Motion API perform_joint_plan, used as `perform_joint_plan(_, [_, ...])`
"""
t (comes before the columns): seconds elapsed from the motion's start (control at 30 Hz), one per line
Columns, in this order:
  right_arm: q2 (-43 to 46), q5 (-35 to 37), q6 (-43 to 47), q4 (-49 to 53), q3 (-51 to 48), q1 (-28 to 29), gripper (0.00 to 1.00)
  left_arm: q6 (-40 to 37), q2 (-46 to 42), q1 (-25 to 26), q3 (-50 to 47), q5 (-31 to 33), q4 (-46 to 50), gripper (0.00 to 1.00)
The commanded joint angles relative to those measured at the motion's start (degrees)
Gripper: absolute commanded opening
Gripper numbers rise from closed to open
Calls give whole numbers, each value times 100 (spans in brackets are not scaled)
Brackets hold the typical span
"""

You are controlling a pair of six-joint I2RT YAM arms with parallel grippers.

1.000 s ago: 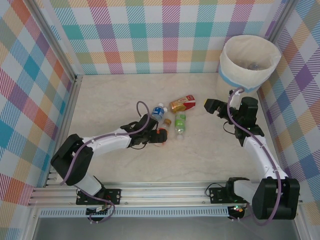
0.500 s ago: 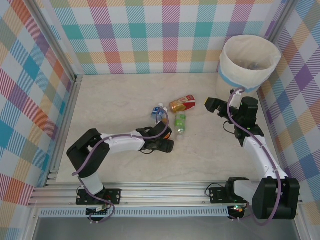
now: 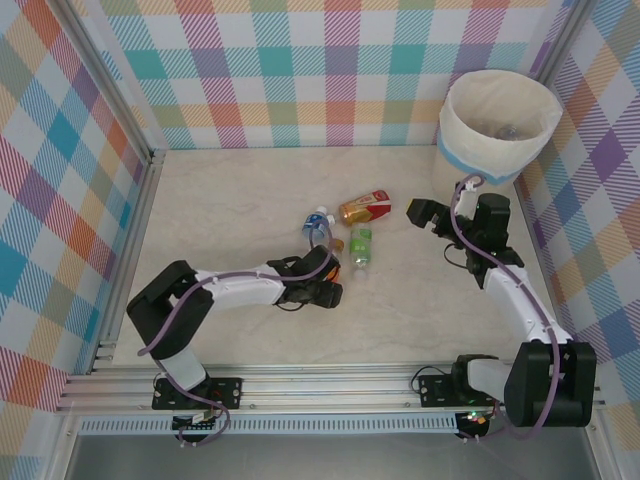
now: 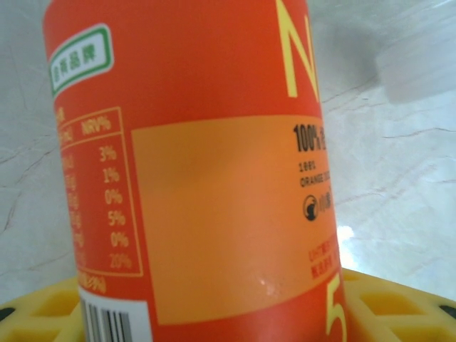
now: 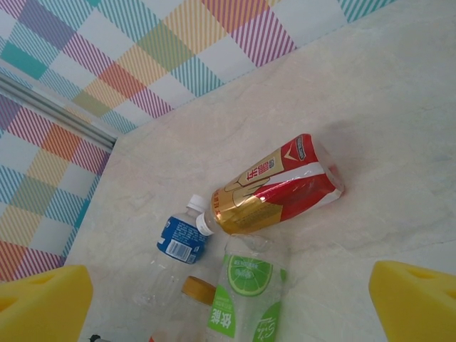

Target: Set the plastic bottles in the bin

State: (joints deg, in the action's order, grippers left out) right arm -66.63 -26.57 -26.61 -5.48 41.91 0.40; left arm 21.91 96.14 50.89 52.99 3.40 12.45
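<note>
Bottle [image 4: 199, 178] gripped by left hand [image 3: 332, 291]; right hand [image 3: 415, 213] agape.

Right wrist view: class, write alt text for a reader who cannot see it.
Three plastic bottles lie on a pale marble table: a red-and-gold bottle on its side, a blue-labelled bottle left of it and a green-labelled bottle nearest the camera. Yellow pads stand wide apart in the bottom corners. A checked wall rises behind.
</note>
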Motion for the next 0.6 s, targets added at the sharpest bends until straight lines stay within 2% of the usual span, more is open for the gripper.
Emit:
perform_joint_plan(0.0, [-67,-417,-46,-188,63,72,100,-150,-609,26,-240,-275,-580,43])
perform_joint_plan(0.2, [-287,-816,-138,-561,32,470,100,207,-1105,-54,-509,-442,-1511,42])
perform_joint_plan(0.4, [-882,-1004,-1148,-1350,154,1011,100,263,-938,-89,-322,-718,-2189,42])
perform_joint_plan(0.57, [-1274,-929,-1634,-1729,417,1315,100,80,-879,-89,-317,-744,-2720,42])
